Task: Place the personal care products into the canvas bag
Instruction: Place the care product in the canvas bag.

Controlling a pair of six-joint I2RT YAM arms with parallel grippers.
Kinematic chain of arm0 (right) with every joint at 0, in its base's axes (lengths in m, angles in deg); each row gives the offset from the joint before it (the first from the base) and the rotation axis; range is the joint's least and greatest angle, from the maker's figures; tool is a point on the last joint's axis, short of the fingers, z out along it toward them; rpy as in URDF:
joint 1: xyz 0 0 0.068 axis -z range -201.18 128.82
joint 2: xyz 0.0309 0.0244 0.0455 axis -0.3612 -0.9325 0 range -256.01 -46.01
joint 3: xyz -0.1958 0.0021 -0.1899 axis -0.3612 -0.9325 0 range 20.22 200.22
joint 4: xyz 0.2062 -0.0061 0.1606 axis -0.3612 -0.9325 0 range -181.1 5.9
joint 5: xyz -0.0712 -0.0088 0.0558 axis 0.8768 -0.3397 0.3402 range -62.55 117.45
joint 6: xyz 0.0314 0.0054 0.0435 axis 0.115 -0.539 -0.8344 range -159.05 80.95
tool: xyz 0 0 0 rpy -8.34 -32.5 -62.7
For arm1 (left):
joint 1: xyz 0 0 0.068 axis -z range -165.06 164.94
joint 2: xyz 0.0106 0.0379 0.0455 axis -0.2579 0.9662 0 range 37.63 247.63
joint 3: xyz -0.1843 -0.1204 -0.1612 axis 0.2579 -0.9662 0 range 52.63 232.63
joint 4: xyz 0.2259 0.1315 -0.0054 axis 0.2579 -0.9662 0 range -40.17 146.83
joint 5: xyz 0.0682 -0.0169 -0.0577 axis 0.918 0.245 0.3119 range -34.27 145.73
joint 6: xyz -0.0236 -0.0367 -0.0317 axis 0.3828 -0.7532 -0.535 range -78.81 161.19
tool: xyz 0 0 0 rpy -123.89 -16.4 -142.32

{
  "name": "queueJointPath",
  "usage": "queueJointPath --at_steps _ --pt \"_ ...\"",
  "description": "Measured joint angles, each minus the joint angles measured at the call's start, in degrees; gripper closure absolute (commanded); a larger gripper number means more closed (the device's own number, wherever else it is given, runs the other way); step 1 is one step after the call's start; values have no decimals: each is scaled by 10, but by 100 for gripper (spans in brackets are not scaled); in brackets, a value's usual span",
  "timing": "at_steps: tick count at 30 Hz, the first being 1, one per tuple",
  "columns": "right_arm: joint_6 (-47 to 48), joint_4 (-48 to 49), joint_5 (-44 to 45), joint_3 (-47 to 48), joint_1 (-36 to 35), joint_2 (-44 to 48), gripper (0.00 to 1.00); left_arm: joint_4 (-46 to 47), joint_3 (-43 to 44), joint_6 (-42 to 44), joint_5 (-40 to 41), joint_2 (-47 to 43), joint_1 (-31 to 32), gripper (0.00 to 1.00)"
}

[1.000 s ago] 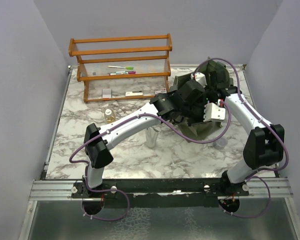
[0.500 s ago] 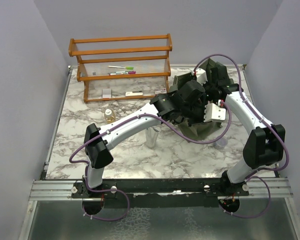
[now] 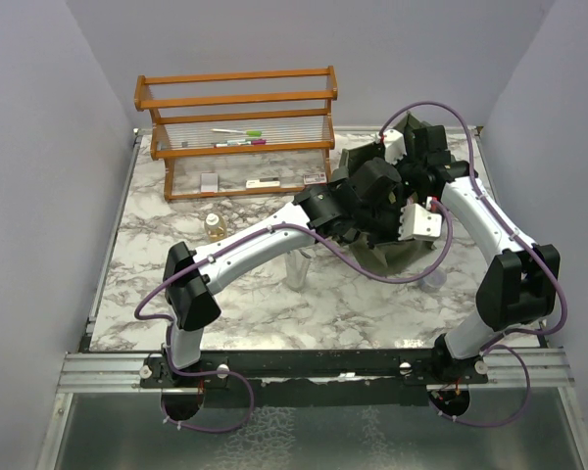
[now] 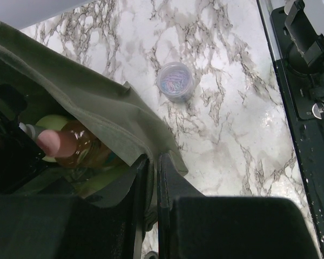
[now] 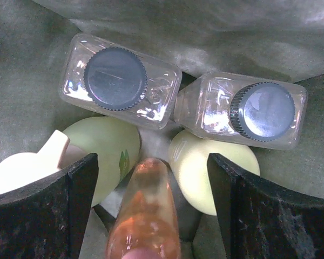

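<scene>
Bottles (image 5: 116, 81) in canvas bag (image 4: 97, 102) — wrist views only; right hand (image 5: 154, 208) wide, empty; left hand (image 4: 153, 183) tight on rim

The canvas bag (image 5: 151, 21) is matt olive cloth, woven and creased. Inside the bag, the clear bottles (image 5: 120, 81) are glossy hard plastic with dark, matt, ribbed caps (image 5: 115, 78); the pale green bottles (image 5: 105, 145) look smooth and satiny; the amber bottle (image 5: 146, 210) is translucent and shiny. Beside the bag, the table (image 4: 227, 108) has a polished marble look, and the small jar (image 4: 175, 81) is cloudy plastic.
</scene>
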Motion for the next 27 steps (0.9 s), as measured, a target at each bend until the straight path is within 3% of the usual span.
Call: queueJointPath --at_steps 27 --pt "0 -8 3 11 0 0 1 5 -15 5 0 -7 0 94"
